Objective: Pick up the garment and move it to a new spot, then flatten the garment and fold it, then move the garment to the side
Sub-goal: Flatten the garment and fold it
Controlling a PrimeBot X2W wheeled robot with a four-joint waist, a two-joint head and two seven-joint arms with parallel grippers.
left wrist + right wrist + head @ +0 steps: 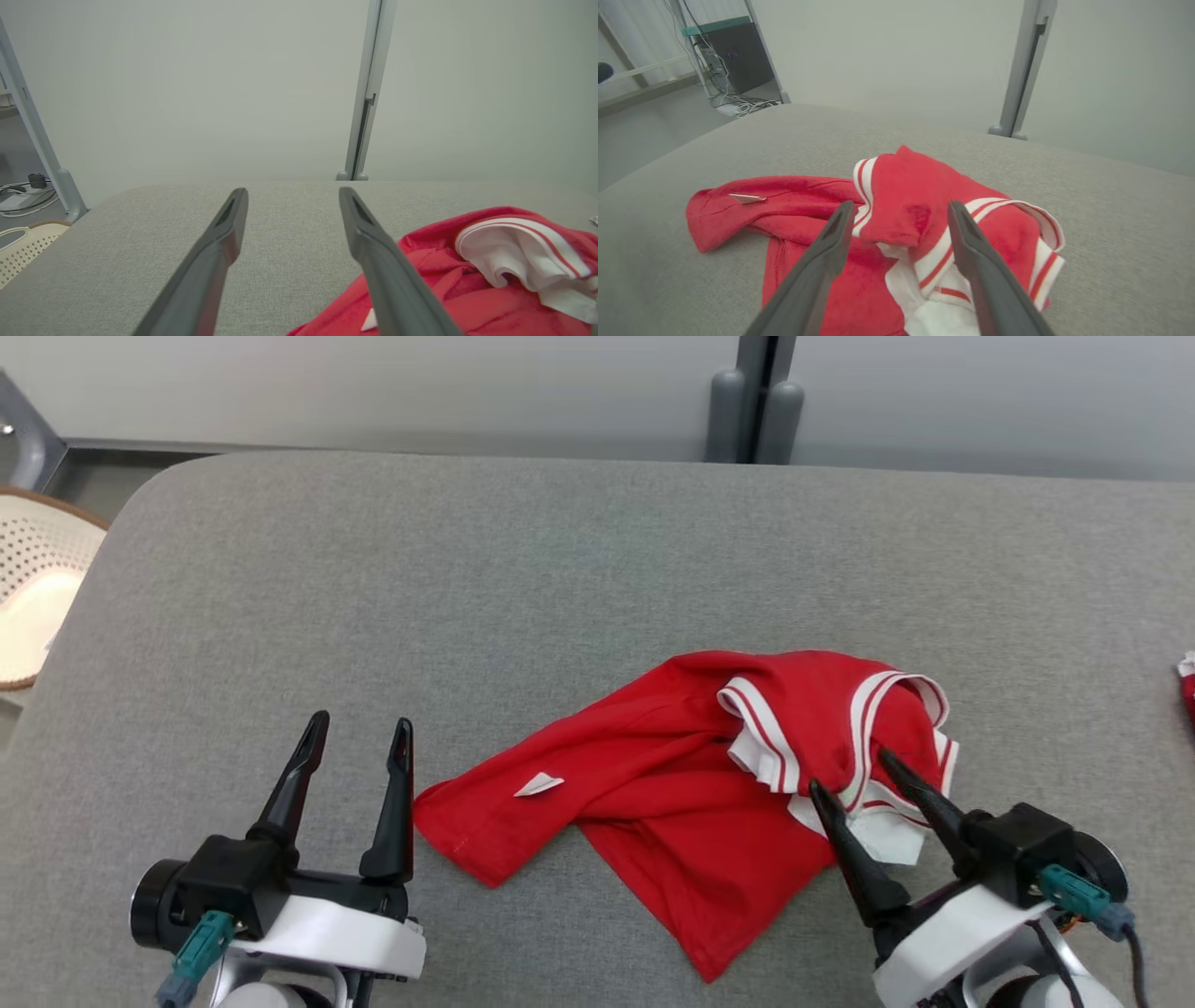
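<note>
The left gripper (362,721), with long dark tapered fingers, is standing wide open and empty just beside the crumpled red knit garment (653,784) with white striped ribbed trim. The right gripper (850,770) is hovering spread wide over that trim, holding nothing. The garment is lying bunched near the front edge of the grey woven worktop (467,597), right of centre.

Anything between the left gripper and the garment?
Nothing: the head view shows bare grey tabletop between the left gripper and the red garment.
</note>
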